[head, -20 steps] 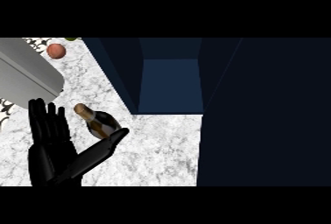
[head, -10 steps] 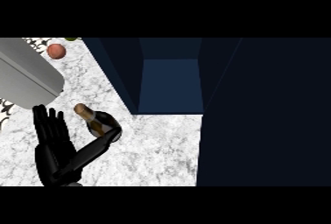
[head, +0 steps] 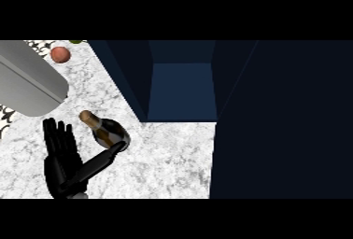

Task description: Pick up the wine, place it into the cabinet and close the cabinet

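- Head view, surroundings: marble counter [head: 172, 163] takes up the left and middle. A dark blue cabinet [head: 183, 91] stands at the middle top with its inside showing. Its dark door [head: 283, 116] fills the right side.
- A large grey rounded body [head: 27, 84] crosses the upper left corner; I cannot tell what it is. Beside it lies a small reddish round fruit [head: 60, 54], well apart from the bottle.
- The cabinet's left wall [head: 127, 79] runs down between the bottle's side of the counter and the blue inside.
- The wine bottle [head: 107, 130] stands upright on the counter, just left of that wall's near corner and outside the cabinet.
- Seen from above, its long axis runs diagonally in the picture: the neck points to the upper left, the dark base to the lower right.
- The left hand [head: 62, 161] is at the lower left with its fingers straight and pointing up, gripping nothing. Its outstretched thumb reaches the bottle's base.
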### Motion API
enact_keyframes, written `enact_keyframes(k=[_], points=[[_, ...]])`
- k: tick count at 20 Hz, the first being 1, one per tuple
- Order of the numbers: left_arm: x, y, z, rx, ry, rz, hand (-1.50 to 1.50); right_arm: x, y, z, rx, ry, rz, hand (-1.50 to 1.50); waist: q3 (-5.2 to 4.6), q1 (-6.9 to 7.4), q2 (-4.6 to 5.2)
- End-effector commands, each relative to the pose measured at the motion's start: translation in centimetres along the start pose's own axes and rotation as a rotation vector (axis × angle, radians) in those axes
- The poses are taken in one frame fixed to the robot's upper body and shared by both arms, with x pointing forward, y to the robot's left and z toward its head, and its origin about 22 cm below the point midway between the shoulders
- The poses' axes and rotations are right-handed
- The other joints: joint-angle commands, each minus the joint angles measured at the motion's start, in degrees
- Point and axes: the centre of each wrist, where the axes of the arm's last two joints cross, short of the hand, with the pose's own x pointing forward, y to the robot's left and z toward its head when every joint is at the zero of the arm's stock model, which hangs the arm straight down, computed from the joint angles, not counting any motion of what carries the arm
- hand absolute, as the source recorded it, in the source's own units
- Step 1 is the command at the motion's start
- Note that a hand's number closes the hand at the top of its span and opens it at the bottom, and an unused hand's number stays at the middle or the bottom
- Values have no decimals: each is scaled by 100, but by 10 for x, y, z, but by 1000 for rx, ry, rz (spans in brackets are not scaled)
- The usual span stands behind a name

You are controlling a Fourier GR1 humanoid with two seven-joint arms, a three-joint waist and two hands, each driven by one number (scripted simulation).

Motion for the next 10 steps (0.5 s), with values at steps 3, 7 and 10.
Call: enact_keyframes(k=[3,7,10], points=[[-29,2,4,-36,17,23,-150,26,11,32,34,-77,-47,-150,1,-7,-1],[-44,-4,8,-20,20,16,-150,22,4,32,55,-64,-50,-150,2,-17,1],[-47,-10,-14,-21,21,39,-150,21,3,34,43,-66,-33,-150,2,-19,5]])
